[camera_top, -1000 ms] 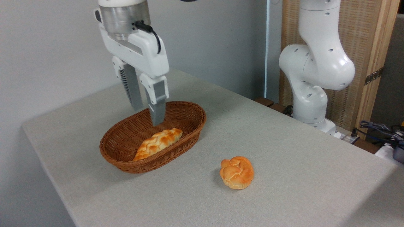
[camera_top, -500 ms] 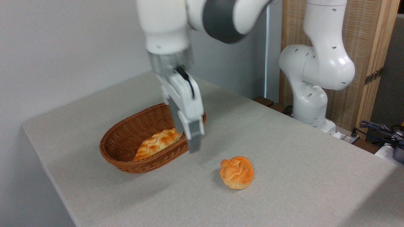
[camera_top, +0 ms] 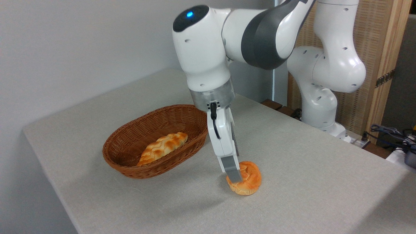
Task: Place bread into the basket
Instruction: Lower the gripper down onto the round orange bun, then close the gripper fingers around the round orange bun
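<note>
The small round knotted bun point(camera_top: 250, 178) lies on the grey tablecloth, right of the basket. My gripper point(camera_top: 235, 177) is still coming down above its left part, turned edge-on to the camera. The near grey fingertip point(camera_top: 233, 171) overlaps the bun's left side, and the far finger is hidden behind it. The jaws appear open just above the bun, which still rests on the table. The oval brown wicker basket point(camera_top: 112, 162) stands to the left, apart from the gripper.
A long braided loaf point(camera_top: 162, 148) lies inside the basket. The arm's white base point(camera_top: 320, 107) stands at the table's back right, with cables point(camera_top: 390, 131) beyond it. The table's front-left edge point(camera_top: 52, 182) runs near the basket.
The gripper has swung from above the basket to the right and down, turning edge-on, and is now just above the bun. Neither the bun nor the loaf has moved.
</note>
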{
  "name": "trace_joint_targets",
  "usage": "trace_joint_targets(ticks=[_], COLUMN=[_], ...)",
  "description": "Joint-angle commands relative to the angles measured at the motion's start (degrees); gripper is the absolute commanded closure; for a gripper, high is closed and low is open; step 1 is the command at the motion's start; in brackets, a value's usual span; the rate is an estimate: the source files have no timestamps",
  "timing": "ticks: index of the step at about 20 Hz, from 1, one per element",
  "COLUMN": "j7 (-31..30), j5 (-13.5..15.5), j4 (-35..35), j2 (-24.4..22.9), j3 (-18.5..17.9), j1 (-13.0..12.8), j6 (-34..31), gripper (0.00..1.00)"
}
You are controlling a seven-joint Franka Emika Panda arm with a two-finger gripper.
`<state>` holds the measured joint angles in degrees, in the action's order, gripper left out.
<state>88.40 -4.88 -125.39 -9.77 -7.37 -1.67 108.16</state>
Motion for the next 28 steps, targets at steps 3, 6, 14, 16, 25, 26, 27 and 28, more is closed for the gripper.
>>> trace_joint_targets(ticks=[3,6,14,16,25,26,27,28], j7=[1.6,1.6,1.3,1.5,1.5,1.4,1.4,1.5], j5=[-1.4,-1.4,-1.4,-1.4,-1.3,-1.2,-1.3,-1.3], j4=[-3.6,-4.1,-4.1,-4.1,-4.0,-3.9,-3.9,-3.8], j2=[0.6,1.0,2.3,2.6,2.6,2.6,2.6,2.6], j3=[-0.6,-0.6,-0.6,-0.6,-0.6,-0.6,-0.6,-0.7], j1=[-0.4,0.2,0.3,0.3,0.3,0.3,0.3,0.3], j6=[3.8,3.9,3.7,3.6,3.0,3.1,3.4,3.0], gripper=[0.00,0.00,0.42,0.49,0.54,0.54,0.54,0.54])
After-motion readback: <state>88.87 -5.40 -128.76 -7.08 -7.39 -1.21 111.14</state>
